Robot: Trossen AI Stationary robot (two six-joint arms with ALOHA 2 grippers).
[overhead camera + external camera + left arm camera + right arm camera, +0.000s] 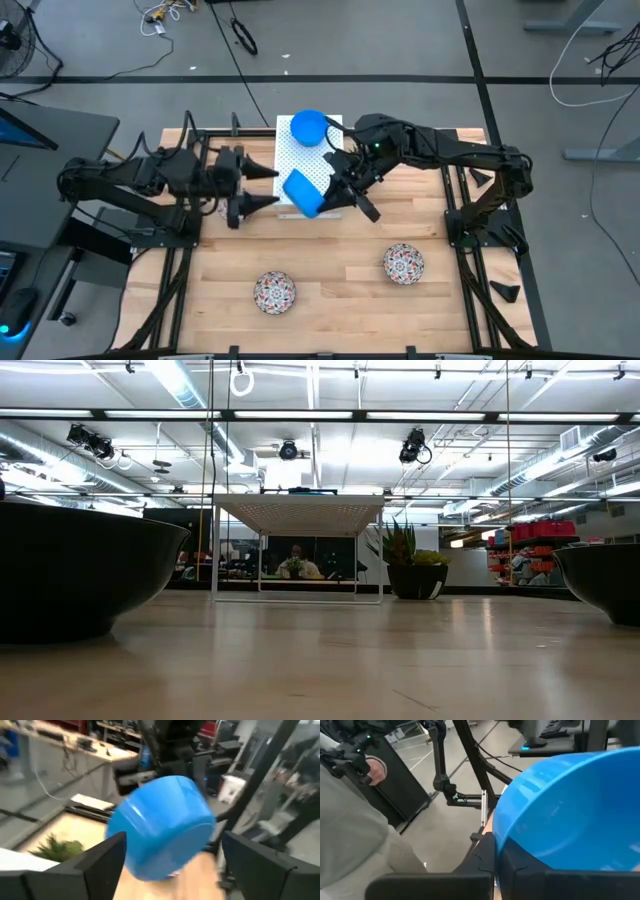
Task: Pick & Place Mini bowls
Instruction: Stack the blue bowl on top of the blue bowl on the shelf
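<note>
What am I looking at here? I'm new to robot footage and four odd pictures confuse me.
These are four cameras on one moment. The overhead picture shows a wooden table and two dark robot arms. The right gripper holds a tilted blue bowl by its rim above a white perforated box; another blue bowl sits on the box. The left gripper waits open, beside it. Three patterned bowls lie on the table. Each arm's wrist camera sees the held bowl; the low camera looks level across the tabletop.

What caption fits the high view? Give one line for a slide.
Right gripper holds a tilted blue bowl over the white perforated box; left gripper waits open.
</note>
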